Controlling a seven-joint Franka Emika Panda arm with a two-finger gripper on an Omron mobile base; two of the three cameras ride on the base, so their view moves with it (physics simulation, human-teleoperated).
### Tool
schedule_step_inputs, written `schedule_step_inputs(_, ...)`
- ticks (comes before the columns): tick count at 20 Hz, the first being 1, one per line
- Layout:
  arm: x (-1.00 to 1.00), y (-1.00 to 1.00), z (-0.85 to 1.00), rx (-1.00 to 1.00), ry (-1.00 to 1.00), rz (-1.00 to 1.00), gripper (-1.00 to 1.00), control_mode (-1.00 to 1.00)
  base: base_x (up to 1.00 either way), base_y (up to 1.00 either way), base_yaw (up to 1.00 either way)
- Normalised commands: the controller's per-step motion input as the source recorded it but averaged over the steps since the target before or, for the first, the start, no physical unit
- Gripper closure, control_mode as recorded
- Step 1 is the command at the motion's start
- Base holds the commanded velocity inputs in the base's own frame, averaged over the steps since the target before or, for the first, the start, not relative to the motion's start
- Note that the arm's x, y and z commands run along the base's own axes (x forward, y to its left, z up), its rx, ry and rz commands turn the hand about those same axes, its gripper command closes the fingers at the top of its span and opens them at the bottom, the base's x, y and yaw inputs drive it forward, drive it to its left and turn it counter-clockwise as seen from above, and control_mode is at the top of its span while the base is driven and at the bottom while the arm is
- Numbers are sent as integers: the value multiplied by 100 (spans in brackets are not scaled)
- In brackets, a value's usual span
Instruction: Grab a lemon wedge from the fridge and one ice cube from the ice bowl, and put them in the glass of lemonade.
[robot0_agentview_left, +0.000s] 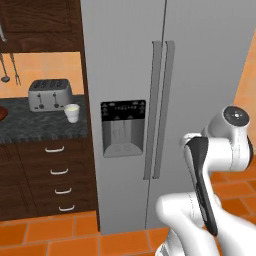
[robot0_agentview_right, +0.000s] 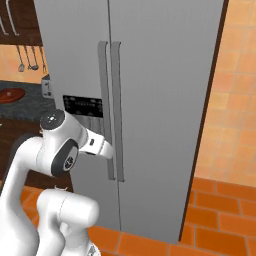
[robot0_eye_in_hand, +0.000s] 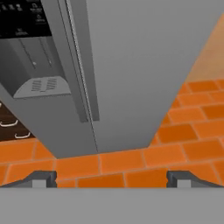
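I'm facing the fridge (robot0_agentview_left: 200, 75), doors closed, filling the frame's centre. My gripper (robot0_eye_in_hand: 111, 178) is hanging with jaws wide apart, holding nothing. The glass of lemonade (robot0_agentview_left: 72, 113) is standing at left beside the toaster (robot0_agentview_left: 49, 94).

end effector (robot0_eye_in_hand: 111, 178): jaws wide, nothing between | fridge (robot0_eye_in_hand: 131, 65): doors closed, ahead | floor (robot0_eye_in_hand: 183, 131): orange tiles

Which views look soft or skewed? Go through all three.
Left base view: evenly lit, flat, slightly soft; the fridge casts no strong shadow. Right base view: same flat light, no glare on the doors. Hand view: steep perspective, handles converge, open gripper tips blurry.
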Motion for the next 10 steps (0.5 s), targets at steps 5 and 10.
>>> schedule_step_inputs(5,-28,2,43,-1,-28,8,-100,-100,0,0,0)
schedule_step_inputs(10,9,2,46,-1,-28,12,-100,-100,0,0,0)
